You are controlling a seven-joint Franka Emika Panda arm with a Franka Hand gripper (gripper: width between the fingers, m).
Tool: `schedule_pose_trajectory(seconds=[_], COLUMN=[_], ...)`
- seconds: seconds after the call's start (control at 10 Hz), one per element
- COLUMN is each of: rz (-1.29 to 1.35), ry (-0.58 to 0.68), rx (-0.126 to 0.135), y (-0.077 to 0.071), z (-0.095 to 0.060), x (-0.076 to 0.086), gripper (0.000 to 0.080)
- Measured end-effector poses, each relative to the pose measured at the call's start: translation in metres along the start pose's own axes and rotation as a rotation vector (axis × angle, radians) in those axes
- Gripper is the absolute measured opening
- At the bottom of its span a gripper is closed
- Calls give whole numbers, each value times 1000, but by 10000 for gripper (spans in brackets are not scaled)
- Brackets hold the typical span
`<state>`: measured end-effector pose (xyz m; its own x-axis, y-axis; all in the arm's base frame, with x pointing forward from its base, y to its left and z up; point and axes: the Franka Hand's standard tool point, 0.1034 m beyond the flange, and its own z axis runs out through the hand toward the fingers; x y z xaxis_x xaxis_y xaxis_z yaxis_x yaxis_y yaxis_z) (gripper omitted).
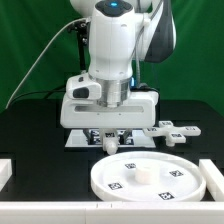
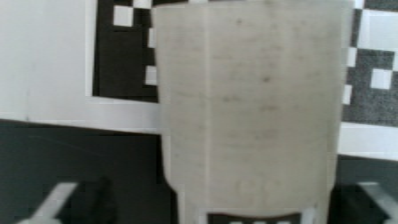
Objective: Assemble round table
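My tool [image 1: 110, 140] is closing on the leg [image 2: 249, 110], which lies on the surface, near the far rim of the disc [image 1: 105, 185]. I judge this is the step of grasping the leg to turn it. Next, the fingers must close on the leg and turn it.

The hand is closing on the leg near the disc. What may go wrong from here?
1. The leg lies between the open fingers, beyond the far rim of the disc, not over its centre hub; turning it here might strike the rim.
2. The foot lies close on the exterior view's right; a sideways move might knock it.
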<state>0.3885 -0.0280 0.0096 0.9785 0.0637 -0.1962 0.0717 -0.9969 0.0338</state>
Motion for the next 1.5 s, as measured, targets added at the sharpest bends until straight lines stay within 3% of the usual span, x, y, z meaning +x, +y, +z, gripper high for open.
schedule_pose_trajectory(seconds=[0.1,0.3,0.4,0.6,0.7,1.1,1.3,1.5], rz=[0,-64,-176,-528,-646,-948,-1280,-1413], ry=[0,-4,-8,-23,-11,-7,39,49], rx=[0,1,13,42,44,34,8,9], y=[0,0,1,16,20,20,7,20], z=[0,-1,-12,-24,-29,-26,-25,-27], x=[0,0,5,11,15,15,21,16], gripper=[312,313,313,313,313,314,314,314])
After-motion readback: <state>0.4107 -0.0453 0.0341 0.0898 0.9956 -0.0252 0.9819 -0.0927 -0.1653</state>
